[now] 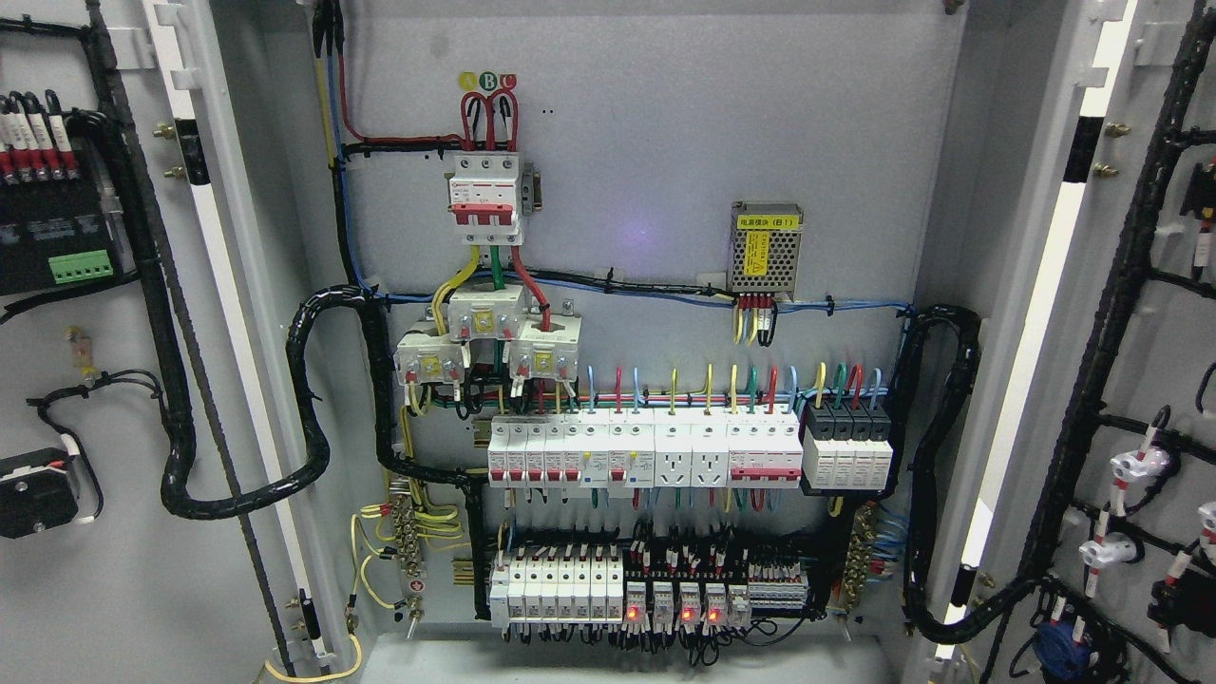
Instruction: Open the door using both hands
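A grey electrical cabinet fills the head view with both doors swung wide. The left door (95, 589) shows its inner face at the picture's left, with a black module and green terminal block. The right door (1168, 399) stands open at the right, carrying black cable looms and white connectors. Between them the back panel (665, 142) is fully exposed. Neither of my hands nor arms shows anywhere in the picture.
On the panel sit a red-and-white main breaker (486, 195), a meshed power supply (766, 247), rows of white breakers (646, 454) and relays with red lights (670, 608). Black corrugated conduits (313, 399) loop from each door into the cabinet.
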Available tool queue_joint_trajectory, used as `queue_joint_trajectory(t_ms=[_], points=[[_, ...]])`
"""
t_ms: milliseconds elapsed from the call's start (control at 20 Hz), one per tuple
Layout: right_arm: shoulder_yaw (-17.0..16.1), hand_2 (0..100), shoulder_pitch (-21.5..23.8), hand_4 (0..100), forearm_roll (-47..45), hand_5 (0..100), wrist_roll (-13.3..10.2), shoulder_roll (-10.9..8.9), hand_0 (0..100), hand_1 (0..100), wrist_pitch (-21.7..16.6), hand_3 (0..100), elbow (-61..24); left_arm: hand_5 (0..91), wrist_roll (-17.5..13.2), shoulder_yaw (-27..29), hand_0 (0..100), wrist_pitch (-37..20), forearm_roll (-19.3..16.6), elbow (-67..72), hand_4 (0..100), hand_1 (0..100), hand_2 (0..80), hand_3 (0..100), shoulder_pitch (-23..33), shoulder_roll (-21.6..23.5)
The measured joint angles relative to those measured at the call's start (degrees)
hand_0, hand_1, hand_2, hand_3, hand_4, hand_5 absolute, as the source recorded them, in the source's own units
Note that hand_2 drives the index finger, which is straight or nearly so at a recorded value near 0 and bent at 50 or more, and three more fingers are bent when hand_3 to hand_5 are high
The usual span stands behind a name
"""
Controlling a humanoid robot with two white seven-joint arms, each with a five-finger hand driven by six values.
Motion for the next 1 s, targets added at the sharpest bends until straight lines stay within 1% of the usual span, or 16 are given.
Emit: queue_joint_trajectory(t_ms=[150, 300, 401, 551, 801, 901, 1001], points=[[0.0, 0, 0.0, 0, 0.0, 0, 0.0, 0.06, 0, 0, 0.0, 0, 1.2, 0.0, -0.2, -0.6, 0, 0.0, -2.4, -3.5, 0, 0, 0.0, 0, 2.8, -1.5], [0.1, 0, 0.0, 0, 0.0, 0, 0.0, 0.16, 0, 0, 0.0, 0, 2.6, 0.0, -0.3, -2.8, 0, 0.0, -6.7, -6.3, 0, 0, 0.0, 0, 5.1, -3.3], [0.1, 0, 0.0, 0, 0.0, 0, 0.0, 0.3, 0, 0, 0.0, 0, 3.5, 0.0, -0.4, -4.7, 0, 0.0, -10.4, -7.6, 0, 0, 0.0, 0, 6.0, -5.0], [0.1, 0, -0.2, 0, 0.1, 0, 0.0, 0.52, 0, 0, 0.0, 0, 5.4, 0.0, -0.5, -8.0, 0, 0.0, -17.5, -7.6, 0, 0, 0.0, 0, 6.7, -8.2], [0.1, 0, -1.4, 0, 0.2, 0, 0.0, 1.12, 0, 0, -0.1, 0, 10.0, 0.0, -0.7, -12.7, 0, 0.0, -29.2, -1.6, 0, 0, 0.0, 0, 5.9, -14.9], [0.1, 0, -2.0, 0, 0.2, 0, -0.1, 1.47, 0, 0, -0.1, 0, 12.5, 0.0, -0.7, -14.1, 0, 0.0, -32.4, 3.8, 0, 0, 0.0, 0, 4.6, -17.5], [0.1, 0, -2.8, 0, 0.3, 0, -0.1, 1.91, 0, 0, -0.1, 0, 15.4, 0.0, -0.7, -15.3, 0, 0.0, -34.5, 10.5, 0, 0, 0.0, 0, 2.6, -19.8]])
